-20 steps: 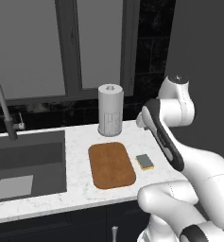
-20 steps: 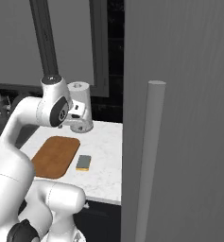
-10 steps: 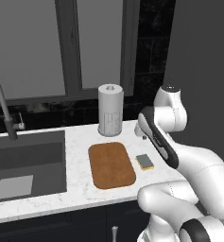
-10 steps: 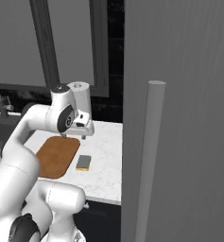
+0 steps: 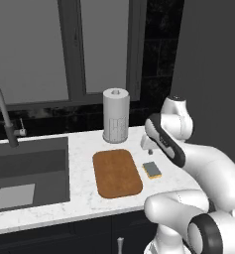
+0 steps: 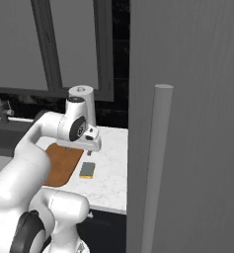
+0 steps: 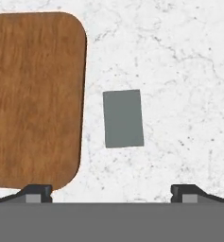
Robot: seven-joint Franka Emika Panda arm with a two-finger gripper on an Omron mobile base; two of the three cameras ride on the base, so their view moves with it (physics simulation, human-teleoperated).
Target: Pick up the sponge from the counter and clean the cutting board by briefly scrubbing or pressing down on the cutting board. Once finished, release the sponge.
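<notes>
The sponge (image 7: 123, 118) lies flat on the white counter (image 7: 179, 71), grey top up, just right of the brown wooden cutting board (image 7: 35, 97). My gripper (image 7: 111, 193) hangs above it, open, with nothing between its widely spread fingertips (image 7: 38, 191). From the left base view the sponge (image 5: 151, 169) sits right of the board (image 5: 117, 172), with the gripper (image 5: 147, 145) hovering just behind and above it. The right base view has the sponge (image 6: 87, 169) beside the board (image 6: 61, 163), under the gripper (image 6: 89, 152).
A paper towel roll (image 5: 115, 115) stands behind the board. The dark sink (image 5: 25, 168) with a faucet (image 5: 2, 111) lies to the left and holds a light-grey flat rectangle (image 5: 14, 196). A tall grey panel (image 6: 187, 123) rises at the right.
The arm has swung forward and brought the hand lower, closer over the sponge. Sponge and board have not moved.
</notes>
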